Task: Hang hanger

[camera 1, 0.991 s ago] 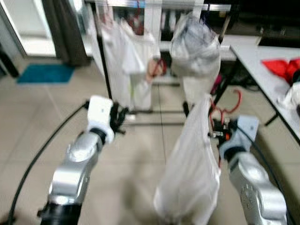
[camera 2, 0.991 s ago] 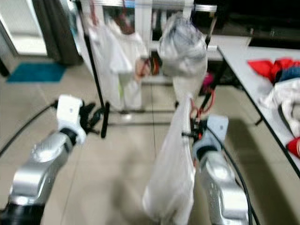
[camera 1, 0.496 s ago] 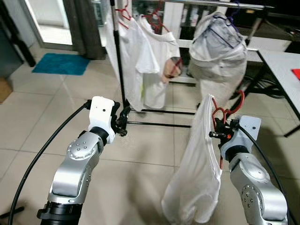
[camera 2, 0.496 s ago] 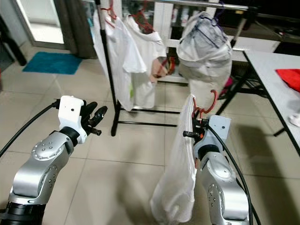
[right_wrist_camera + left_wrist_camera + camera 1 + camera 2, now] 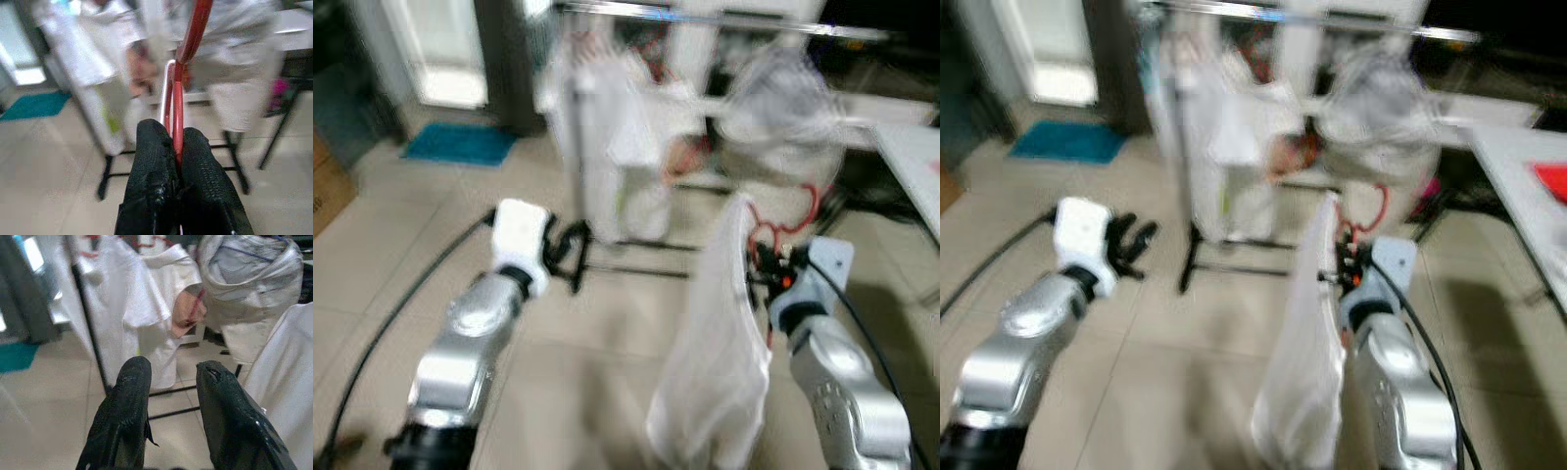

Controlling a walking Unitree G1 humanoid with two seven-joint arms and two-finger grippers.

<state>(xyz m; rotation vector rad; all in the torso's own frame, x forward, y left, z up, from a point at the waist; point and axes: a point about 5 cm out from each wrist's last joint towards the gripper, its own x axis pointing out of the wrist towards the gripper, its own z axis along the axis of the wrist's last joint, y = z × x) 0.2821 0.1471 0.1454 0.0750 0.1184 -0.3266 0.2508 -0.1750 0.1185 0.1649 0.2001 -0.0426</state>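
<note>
From my remote station I look down on a beige tiled floor [image 5: 391,245] with a teal mat [image 5: 458,143] at ten o'clock, before a bright doorway and a dark curtain. At twelve o'clock stands a clothes rack [image 5: 1312,14] on a black frame, hung with a white T-shirt [image 5: 607,137] and a bundled pale garment [image 5: 783,98]; the edge of a white table [image 5: 1518,166] carrying red cloth sits at two o'clock. The head views are blurred. My right gripper [image 5: 176,147] is clenched on the red hanger [image 5: 188,44], which rises at about one o'clock ahead of me, short of the rack, with a white garment [image 5: 720,343] draped from it down past my right arm. The right wrist view makes the pinch plain, both black fingers [image 5: 151,161] pressed against the hanger's red stem beside a pale metal loop, detail lost in the blur from the head. My left gripper [image 5: 171,377] hovers at eleven o'clock with its fingers spread and nothing between them; its wrist view looks along them at the rack's black upright and the T-shirt.
</note>
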